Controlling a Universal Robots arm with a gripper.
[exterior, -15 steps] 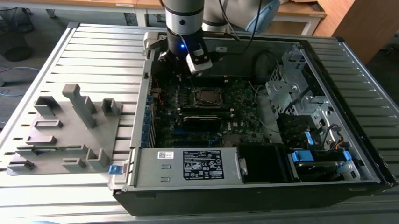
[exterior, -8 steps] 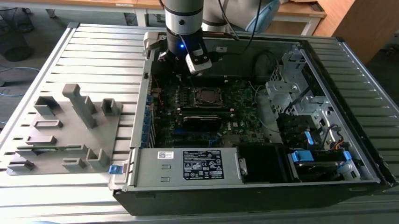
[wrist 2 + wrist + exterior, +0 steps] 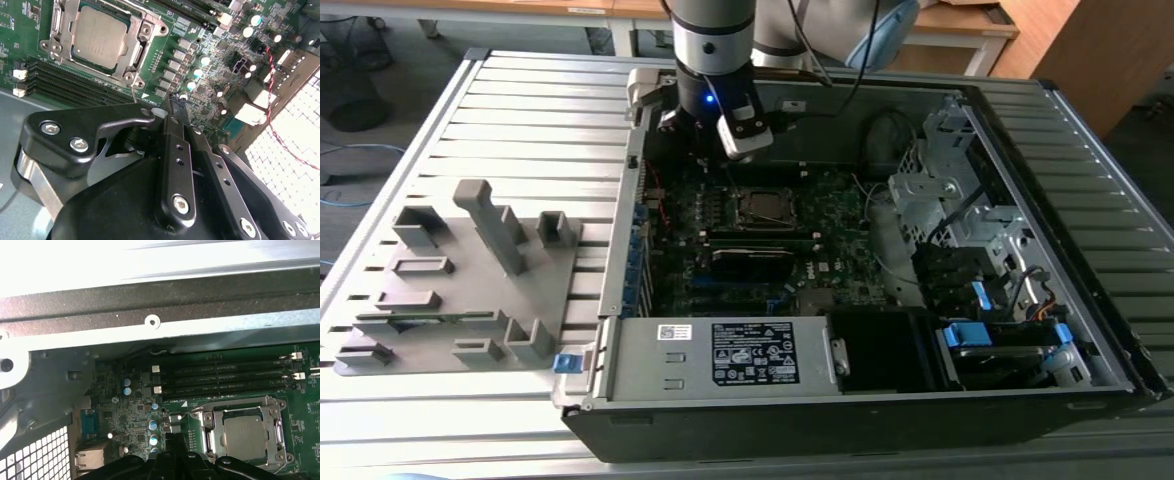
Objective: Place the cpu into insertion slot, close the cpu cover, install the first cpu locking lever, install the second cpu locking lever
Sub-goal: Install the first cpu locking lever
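At the tips of the gripper [image 3: 174,102], the second wrist view shows the jaws drawn together, tip against tip. They hang over the green motherboard [image 3: 200,35], near a corner of the insertion slot [image 3: 131,76] but apart from it. The cpu [image 3: 97,37] lies flat in that slot with its dull silver top up. The cpu cover [image 3: 144,44] is down around it as a thin metal frame. I cannot tell whether the locking levers are latched. Black memory slots [image 3: 75,82] run along one side of the socket.

In the first wrist view, the closed gripper [image 3: 170,439] sits just beside the socket, where the cpu [image 3: 245,437] shows through the cover's window.

In the upper middle of the exterior view, the gripper [image 3: 736,160] reaches into the open computer case [image 3: 1067,250]. It is up and to the left of the cpu [image 3: 763,208] in the frame. The labelled power supply box [image 3: 720,355] lies at lower centre. A grey fixture tray [image 3: 454,280] rests on the slatted table [image 3: 520,100] at the exterior view's left.
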